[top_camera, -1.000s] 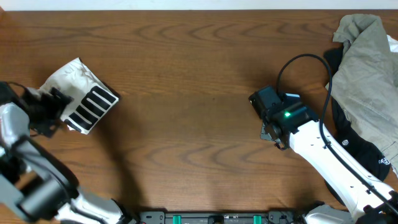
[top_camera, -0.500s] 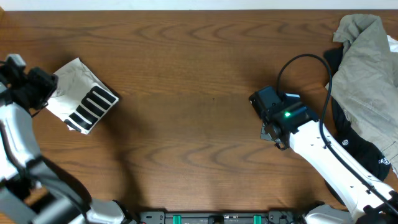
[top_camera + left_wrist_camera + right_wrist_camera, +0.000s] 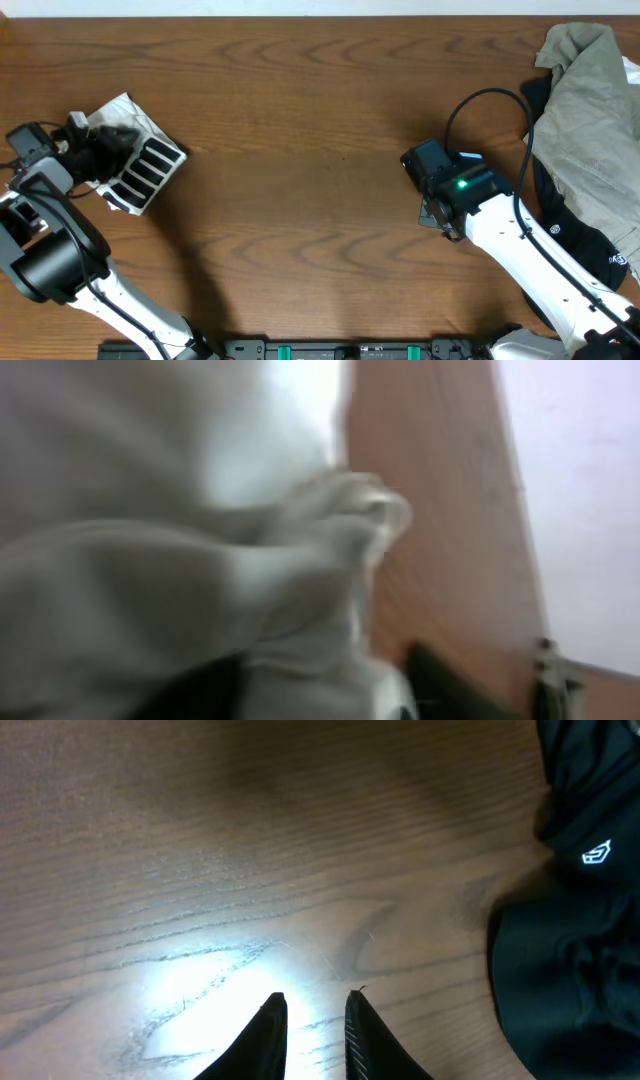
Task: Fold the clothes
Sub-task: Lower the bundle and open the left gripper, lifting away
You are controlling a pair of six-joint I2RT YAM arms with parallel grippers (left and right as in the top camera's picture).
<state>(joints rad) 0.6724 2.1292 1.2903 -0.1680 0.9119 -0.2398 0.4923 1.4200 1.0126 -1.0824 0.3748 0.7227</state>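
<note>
White shirt [image 3: 150,165] at left, black-striped print. Table [image 3: 320,120], brown wood grain. Upper right: grey-olive cloth [image 3: 590,90] over black cloth [image 3: 585,240] with a small white logo [image 3: 596,852]. Left wrist view is a blur, whitish fabric, probably.

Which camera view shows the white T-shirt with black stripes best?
The overhead view: the folded white T-shirt lies there with its stripes visible. The left wrist view shows only blurred white cloth close up; the right wrist view shows none of it.
</note>
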